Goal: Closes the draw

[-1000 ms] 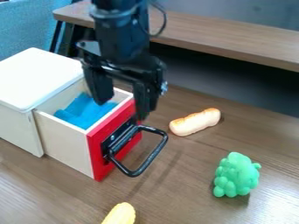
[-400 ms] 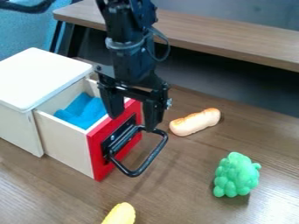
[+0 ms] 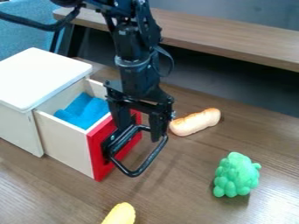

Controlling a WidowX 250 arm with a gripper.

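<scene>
Gripper (image 3: 139, 133): 1; two fingers spread, in front of cabinet (image 3: 41, 78).
Drawer (image 3: 64, 142): 1; extended from cabinet; handle (image 3: 149, 161), 1.
Toys: bread (image 3: 195, 122), 1; corn (image 3: 120, 214), 1; green cluster (image 3: 236, 175), 1; apart from cabinet.

Pale wood, painted red and smooth plastic on a wood-grain tabletop (image 3: 187, 192).
The drawer's (image 3: 63, 142) side looks like matt bare wood, its red front (image 3: 95, 155) smooth; the black handle (image 3: 153, 154) has a metallic gloss. The blue piece (image 3: 85, 112) resembles soft matt cloth. The green toy (image 3: 236, 176) looks like bumpy plastic, the bread-shaped one (image 3: 196, 123) smoother plastic. The gripper (image 3: 139, 134) reads as dark, mostly matt plastic.
</scene>
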